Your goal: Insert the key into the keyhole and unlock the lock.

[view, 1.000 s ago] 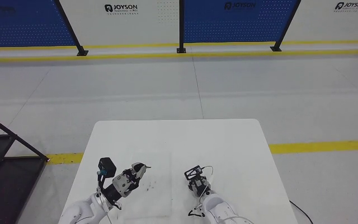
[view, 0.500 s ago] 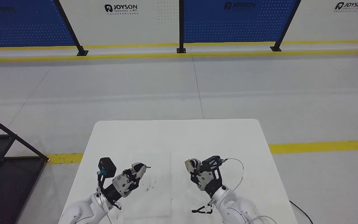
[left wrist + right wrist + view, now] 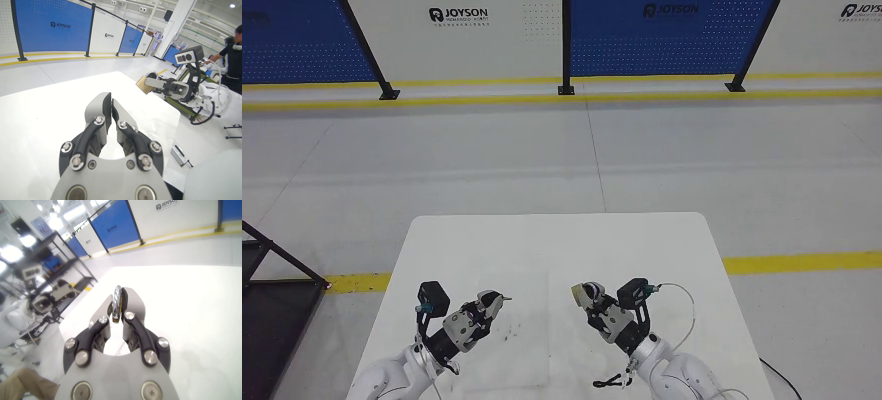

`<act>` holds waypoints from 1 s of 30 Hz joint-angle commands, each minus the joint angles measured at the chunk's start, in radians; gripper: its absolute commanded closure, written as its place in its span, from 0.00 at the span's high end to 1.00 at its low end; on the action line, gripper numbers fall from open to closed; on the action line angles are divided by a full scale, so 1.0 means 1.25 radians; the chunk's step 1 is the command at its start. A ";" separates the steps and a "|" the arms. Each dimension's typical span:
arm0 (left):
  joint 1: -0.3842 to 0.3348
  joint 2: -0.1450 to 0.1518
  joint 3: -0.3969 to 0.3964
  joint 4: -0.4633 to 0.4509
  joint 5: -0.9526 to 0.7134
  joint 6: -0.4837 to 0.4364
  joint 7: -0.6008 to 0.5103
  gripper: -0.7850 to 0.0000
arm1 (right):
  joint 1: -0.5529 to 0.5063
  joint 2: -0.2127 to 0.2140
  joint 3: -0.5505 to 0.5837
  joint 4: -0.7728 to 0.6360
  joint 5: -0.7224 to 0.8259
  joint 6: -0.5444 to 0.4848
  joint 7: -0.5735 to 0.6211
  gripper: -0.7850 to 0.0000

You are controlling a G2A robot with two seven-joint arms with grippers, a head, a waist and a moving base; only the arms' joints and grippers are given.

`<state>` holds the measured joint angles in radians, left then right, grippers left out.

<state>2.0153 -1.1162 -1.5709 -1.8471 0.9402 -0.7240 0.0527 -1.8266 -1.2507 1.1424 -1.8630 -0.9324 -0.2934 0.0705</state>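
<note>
Low over the near left part of the white table [image 3: 562,245], my left gripper [image 3: 498,299] is shut on a small silver key [image 3: 508,297]. Its tip pokes out past the fingertips toward the right arm, and it also shows as a short blade [image 3: 77,291]. From the left wrist, the pads [image 3: 107,106] are pressed together and the key is barely visible. My right gripper [image 3: 585,293] is shut on a brass padlock [image 3: 143,86] with a chrome shackle [image 3: 117,296]. It is held above the table, with a gap between lock and key.
The far half of the table is bare white. A few dark specks [image 3: 507,335] mark the surface near the left arm. A black metal rack [image 3: 272,270] stands off the table's left side. The right arm's white cable [image 3: 687,300] loops out sideways.
The right arm has lifted the padlock and turned its wrist, swinging its camera block out to the right. The left arm and key have stayed still.
</note>
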 commanded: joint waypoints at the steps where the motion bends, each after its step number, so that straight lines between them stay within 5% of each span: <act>1: 0.000 0.000 0.000 0.000 0.000 0.000 0.000 0.00 | 0.000 0.000 0.000 0.000 0.000 0.000 0.000 0.00; 7: -0.013 -0.006 0.029 -0.015 -0.036 0.036 0.036 0.00 | 0.019 -0.006 -0.012 0.020 0.074 0.029 -0.018 0.00; 12: -0.008 -0.014 0.075 0.009 -0.142 -0.027 0.140 0.00 | 0.039 -0.025 -0.082 0.046 0.151 0.017 -0.149 0.00; 20: -0.040 -0.031 0.172 0.080 -0.268 -0.124 0.245 0.00 | 0.091 -0.056 -0.196 0.114 0.248 -0.143 -0.340 0.00; 30: -0.090 -0.045 0.247 0.135 -0.370 -0.204 0.255 0.00 | 0.136 -0.073 -0.241 0.169 0.305 -0.256 -0.384 0.00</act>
<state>1.9060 -1.1712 -1.2632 -1.6791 0.4779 -0.9817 0.3718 -1.6585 -1.3407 0.8422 -1.6542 -0.5505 -0.6140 -0.4092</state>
